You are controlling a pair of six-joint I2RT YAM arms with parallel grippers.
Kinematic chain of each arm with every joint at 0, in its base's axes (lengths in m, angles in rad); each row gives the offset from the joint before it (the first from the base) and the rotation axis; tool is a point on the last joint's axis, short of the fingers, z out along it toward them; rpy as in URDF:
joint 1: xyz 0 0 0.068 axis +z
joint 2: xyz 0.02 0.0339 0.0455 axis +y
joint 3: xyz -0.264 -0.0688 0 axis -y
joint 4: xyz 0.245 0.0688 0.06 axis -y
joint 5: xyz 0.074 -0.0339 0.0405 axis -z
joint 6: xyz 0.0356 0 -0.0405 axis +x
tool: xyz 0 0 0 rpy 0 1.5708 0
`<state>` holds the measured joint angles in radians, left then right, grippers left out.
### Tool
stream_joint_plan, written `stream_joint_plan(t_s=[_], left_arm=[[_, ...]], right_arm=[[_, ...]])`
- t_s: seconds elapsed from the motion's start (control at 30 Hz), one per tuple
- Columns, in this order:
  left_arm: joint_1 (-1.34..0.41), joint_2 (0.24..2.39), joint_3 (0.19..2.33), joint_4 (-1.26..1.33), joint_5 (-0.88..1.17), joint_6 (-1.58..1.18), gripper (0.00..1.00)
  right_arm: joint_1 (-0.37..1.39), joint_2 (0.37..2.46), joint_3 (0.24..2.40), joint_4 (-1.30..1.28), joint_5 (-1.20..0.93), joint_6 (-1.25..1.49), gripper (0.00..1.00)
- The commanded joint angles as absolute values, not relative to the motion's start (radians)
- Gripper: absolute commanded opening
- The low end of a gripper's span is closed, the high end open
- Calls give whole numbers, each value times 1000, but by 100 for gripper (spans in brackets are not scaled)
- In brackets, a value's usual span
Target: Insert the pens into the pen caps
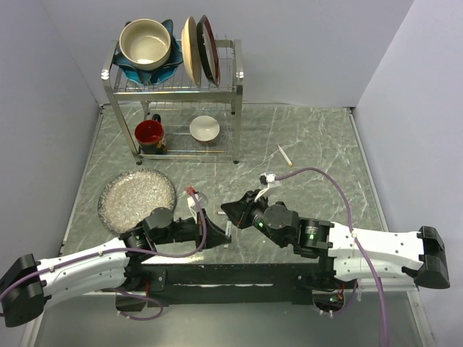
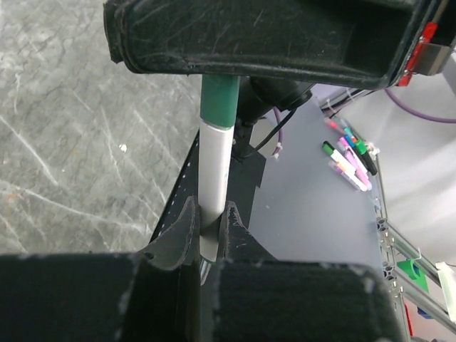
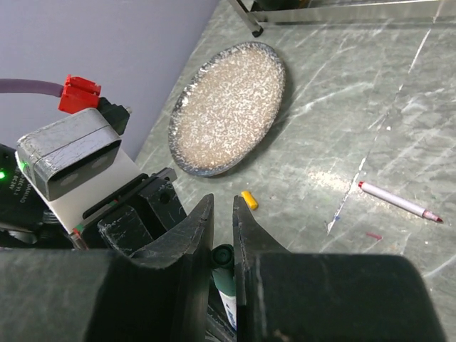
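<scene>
While the left hand (image 2: 208, 214) grips it, the pen (image 2: 214, 167) points rightward.

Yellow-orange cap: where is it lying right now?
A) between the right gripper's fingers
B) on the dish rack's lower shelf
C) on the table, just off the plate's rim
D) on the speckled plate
C: in the right wrist view the yellow-orange cap lies on the marble table, close beside the speckled plate but apart from its rim.
</scene>
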<state>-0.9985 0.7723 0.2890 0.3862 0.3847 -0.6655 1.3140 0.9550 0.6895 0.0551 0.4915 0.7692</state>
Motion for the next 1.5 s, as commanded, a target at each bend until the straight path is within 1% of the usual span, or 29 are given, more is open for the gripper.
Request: stream_joint_plan(t_s=[0.0, 0.17, 0.27, 0.37, 0.53, 0.6, 0.73, 0.97, 1.1, 1.27, 1.47], left_arm=[[-965, 765, 396, 526, 126, -647, 1], [-965, 765, 417, 508, 109, -611, 1], [-956, 799, 471, 469, 107, -585, 1], [-945, 836, 502, 453, 103, -580, 1], [-871, 833, 482, 488, 147, -620, 1], [-858, 831, 473, 489, 150, -627, 1], [-854, 827, 457, 523, 150, -640, 1], [-850, 818, 472, 511, 143, -634, 1], [-832, 805, 486, 477, 136, -620, 1], [-798, 795, 488, 448, 199, -617, 1], [-778, 798, 465, 480, 219, -637, 1]], right_arm=[[1399, 986, 698, -38, 316, 847, 0], [1428, 1034, 693, -98, 342, 877, 0], [1428, 1049, 652, -69, 328, 899, 0], [1431, 1077, 660, -99, 314, 920, 0], [1433, 1072, 640, -124, 308, 917, 0], [1433, 1066, 638, -170, 336, 923, 0], [1433, 1045, 630, -172, 341, 925, 0], [1434, 1091, 663, -213, 336, 917, 0], [1439, 1100, 655, -210, 316, 916, 0], [1474, 1094, 620, -155, 310, 861, 0], [1494, 1121, 583, -60, 285, 913, 0]])
